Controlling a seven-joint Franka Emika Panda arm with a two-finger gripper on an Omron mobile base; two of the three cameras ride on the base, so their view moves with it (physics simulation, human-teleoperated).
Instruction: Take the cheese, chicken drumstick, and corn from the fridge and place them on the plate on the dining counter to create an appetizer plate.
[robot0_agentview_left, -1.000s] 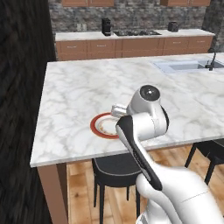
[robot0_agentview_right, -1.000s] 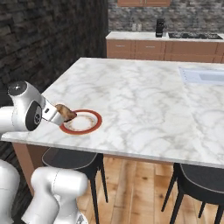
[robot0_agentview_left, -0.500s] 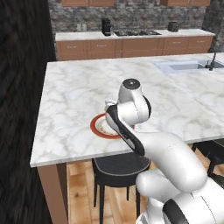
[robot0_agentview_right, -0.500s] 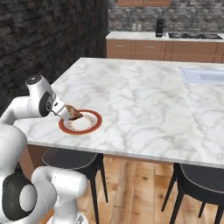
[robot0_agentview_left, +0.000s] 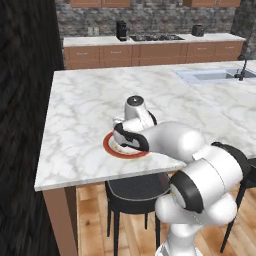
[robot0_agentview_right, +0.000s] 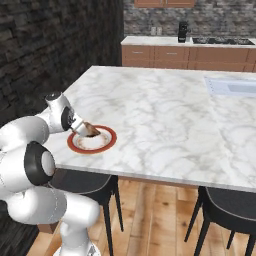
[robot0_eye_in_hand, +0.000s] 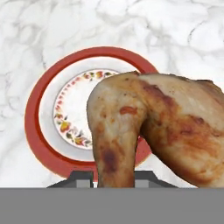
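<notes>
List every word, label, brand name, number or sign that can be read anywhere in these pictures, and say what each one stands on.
None: no legible text stands anywhere.
The round plate with a red-orange rim bears a painted floral ring, no letters.
The brown roasted chicken drumstick, held in the gripper, bears no label.
The white grey-veined marble dining counter is unmarked.
The small black appliance on the far wall counter is too small to show any brand.

Base views behind arm, left and right, share plate (robot0_agentview_left: 111, 148) (robot0_agentview_right: 109, 141); hand view close above plate (robot0_eye_in_hand: 35, 131).
</notes>
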